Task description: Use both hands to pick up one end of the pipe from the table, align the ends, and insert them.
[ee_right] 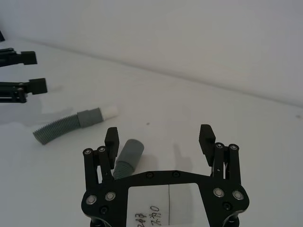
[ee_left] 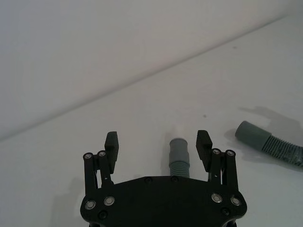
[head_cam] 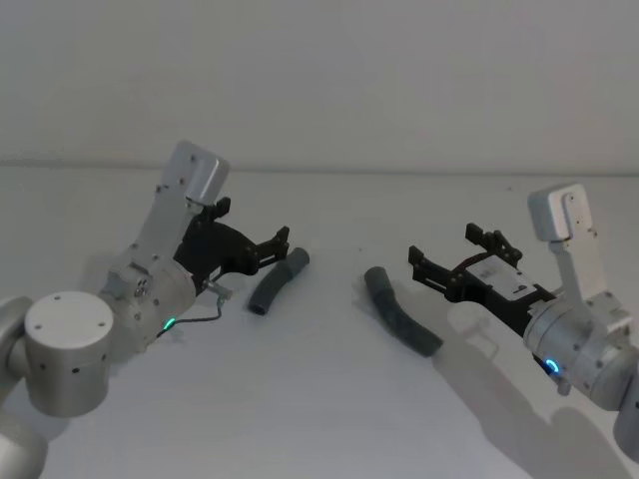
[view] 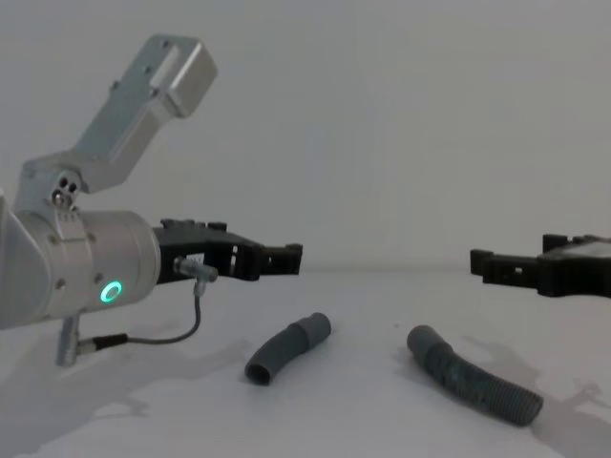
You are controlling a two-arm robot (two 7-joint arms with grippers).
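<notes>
Two grey ribbed pipe pieces lie apart on the white table (head_cam: pixel 319 399). The short curved pipe piece (head_cam: pixel 278 281) is on the left, its cuff (ee_left: pixel 178 150) carrying a pale tip (ee_right: pixel 109 112). The longer pipe piece (head_cam: pixel 399 311) is on the right, its cuff (ee_right: pixel 129 152) pointing toward the other. My left gripper (head_cam: pixel 253 222) hovers open above the short piece's cuff, which sits below the gap between the fingers (ee_left: pixel 204 142). Just as open, my right gripper (head_cam: pixel 441 244) hangs over the longer piece's cuff, which lies near one finger (ee_right: pixel 111 140). Neither gripper touches a pipe.
A pale wall (head_cam: pixel 319 80) stands behind the table's far edge. The two cuffs are separated by a gap of bare table (head_cam: pixel 334 279). A thin cable (view: pixel 177 334) loops under the left wrist.
</notes>
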